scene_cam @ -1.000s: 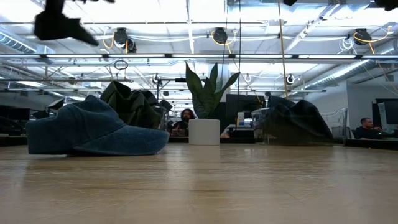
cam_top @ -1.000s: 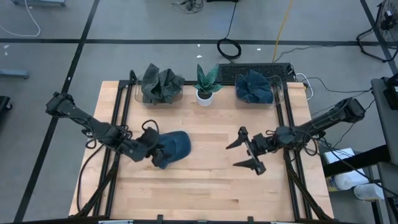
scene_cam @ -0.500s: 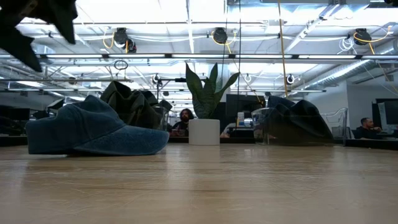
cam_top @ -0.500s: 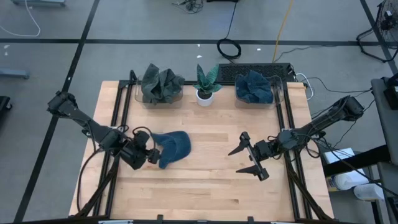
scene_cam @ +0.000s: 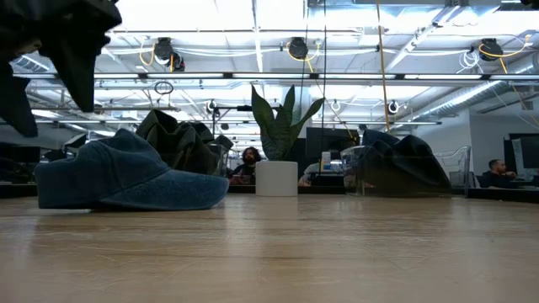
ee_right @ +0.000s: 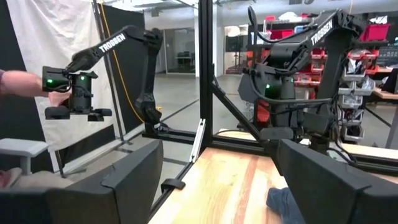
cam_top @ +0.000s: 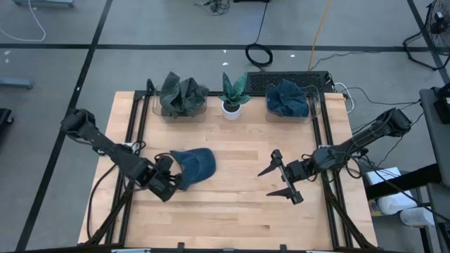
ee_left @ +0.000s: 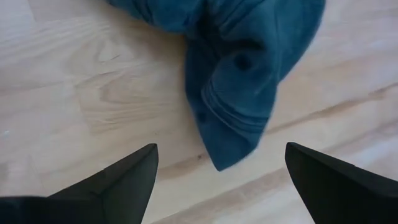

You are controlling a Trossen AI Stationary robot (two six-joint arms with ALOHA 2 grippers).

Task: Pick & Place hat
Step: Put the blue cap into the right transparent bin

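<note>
The hat is a blue denim cap [cam_top: 195, 164] lying crown up, left of the table's middle, its brim and lower edge on the wood [scene_cam: 126, 177]. My left gripper [cam_top: 169, 181] hangs open just above the cap's near-left end, pointing steeply down. In its wrist view [ee_left: 221, 149] the two fingers stand on either side of that end [ee_left: 242, 74] without touching it. In the low view the gripper is the dark shape [scene_cam: 50, 67] at the upper left. My right gripper [cam_top: 271, 180] stays open, level, right of the middle, with nothing between its fingers [ee_right: 217, 162].
Two clear bins stand along the far edge, one with dark green-grey hats [cam_top: 183, 96], one with a blue hat [cam_top: 287, 98]. A potted plant [cam_top: 232, 98] stands between them. Black frame rails [cam_top: 133, 140] run down both sides. A person's hand [ee_right: 18, 81] shows beyond the table.
My left gripper has sunk toward the table, shifted from over the cap toward its near-left end, tipped further down and rolled about its own axis, staying open. The cap has not moved.
</note>
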